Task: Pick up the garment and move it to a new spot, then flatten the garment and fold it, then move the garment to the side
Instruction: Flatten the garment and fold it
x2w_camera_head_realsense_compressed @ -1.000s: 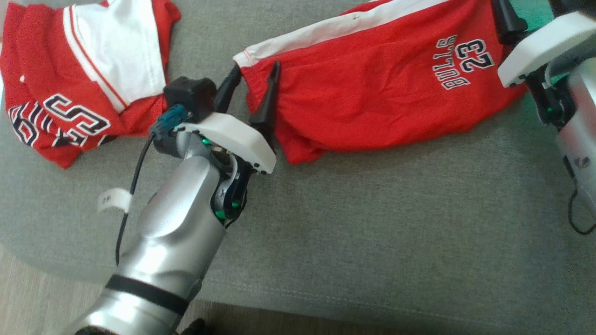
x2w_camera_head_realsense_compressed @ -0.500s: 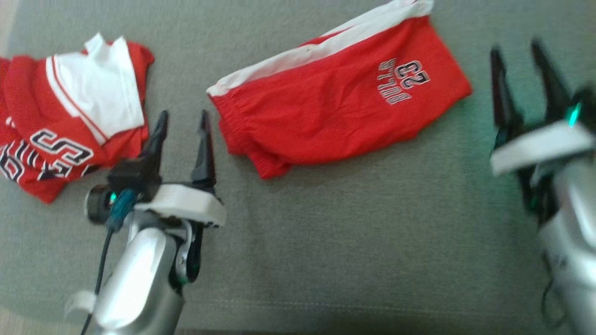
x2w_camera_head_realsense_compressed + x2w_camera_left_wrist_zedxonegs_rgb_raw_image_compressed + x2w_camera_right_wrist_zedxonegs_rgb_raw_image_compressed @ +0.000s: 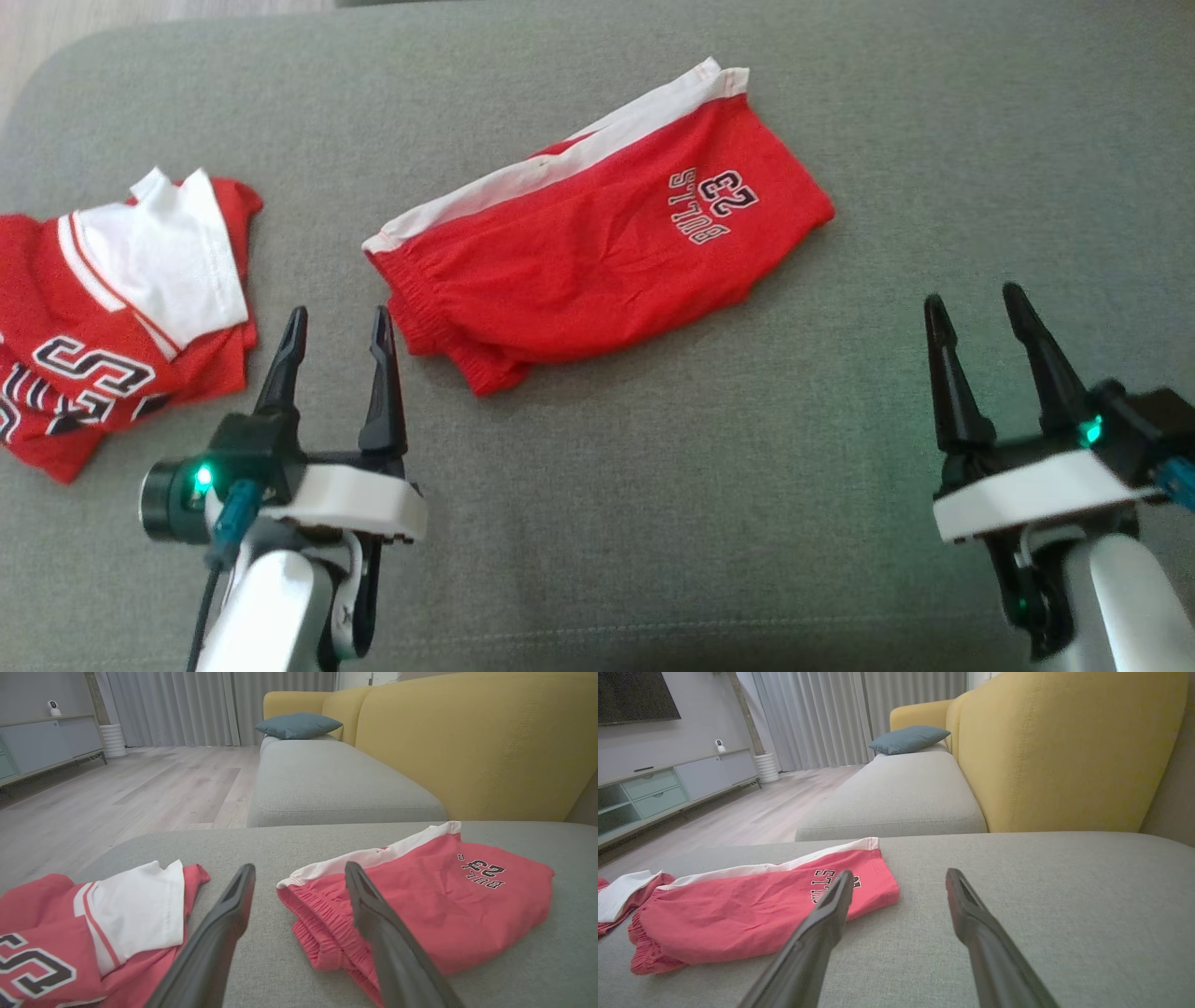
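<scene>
Both arms withdrawn off folded shorts (image 3: pixel 597 252); left tool (image 3: pixel 338 317), right tool (image 3: pixel 974 299) both spread apart, empty. Shorts on grey cushion (image 3: pixel 653 485), long axis 8-to-2 o'clock, at 1 o'clock from nearer left tool.

Red garments: two. Shorts (image 3: pixel 597 252); jersey (image 3: pixel 121 299) left of shorts.
End effectors: two. Left end effector (image 3: pixel 338 315), right end effector (image 3: pixel 971 295), both nearside of shorts.
Pillow (image 3: pixel 297 724): one.
</scene>
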Tool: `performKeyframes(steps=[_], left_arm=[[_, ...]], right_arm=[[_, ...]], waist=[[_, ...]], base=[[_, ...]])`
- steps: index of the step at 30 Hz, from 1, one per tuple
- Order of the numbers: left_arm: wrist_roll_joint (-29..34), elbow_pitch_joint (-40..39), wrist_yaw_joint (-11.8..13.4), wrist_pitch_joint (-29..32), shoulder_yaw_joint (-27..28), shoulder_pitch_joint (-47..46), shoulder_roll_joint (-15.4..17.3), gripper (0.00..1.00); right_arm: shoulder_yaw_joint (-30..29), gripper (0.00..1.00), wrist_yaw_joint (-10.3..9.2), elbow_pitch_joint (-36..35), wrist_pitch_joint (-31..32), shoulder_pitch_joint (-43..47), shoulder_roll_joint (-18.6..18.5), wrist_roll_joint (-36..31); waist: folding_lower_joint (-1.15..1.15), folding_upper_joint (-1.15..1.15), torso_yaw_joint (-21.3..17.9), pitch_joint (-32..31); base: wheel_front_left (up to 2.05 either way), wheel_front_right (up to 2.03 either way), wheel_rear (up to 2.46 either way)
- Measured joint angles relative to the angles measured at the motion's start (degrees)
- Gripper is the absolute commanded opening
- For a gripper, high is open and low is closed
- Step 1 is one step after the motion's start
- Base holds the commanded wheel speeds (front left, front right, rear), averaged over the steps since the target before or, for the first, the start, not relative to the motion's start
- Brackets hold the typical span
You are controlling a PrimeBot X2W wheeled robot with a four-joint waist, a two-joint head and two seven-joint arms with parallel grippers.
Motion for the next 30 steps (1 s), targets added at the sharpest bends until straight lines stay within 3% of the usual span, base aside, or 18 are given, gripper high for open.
performKeyframes(steps=[12, 25, 30], left_arm=[[1.05, -0.99, 0.20, 0.00, 0.20, 1.56, -0.01, 1.00], [1.99, -1.20, -0.37, 0.00, 1.29, 0.99, -0.86, 1.00], [2.57, -1.42, -0.87, 0.00, 1.29, -2.75, -1.49, 1.00]], right_arm=[[-1.94, 1.00, 0.00, -7.59, 4.48, 3.83, 2.02, -1.68], [-2.18, 1.00, 0.00, -7.42, 5.21, 3.35, 1.88, -0.82], [0.02, 1.00, 0.00, -3.83, 7.26, -3.60, -1.29, -0.10]], waist=[[0.00, 0.00, -1.03, -0.72], [0.00, 0.00, -0.62, 1.45], [0.00, 0.00, 0.19, 5.10]], base=[[0.00, 0.00, 0.00], [0.00, 0.00, 0.00], [0.00, 0.00, 0.00]])
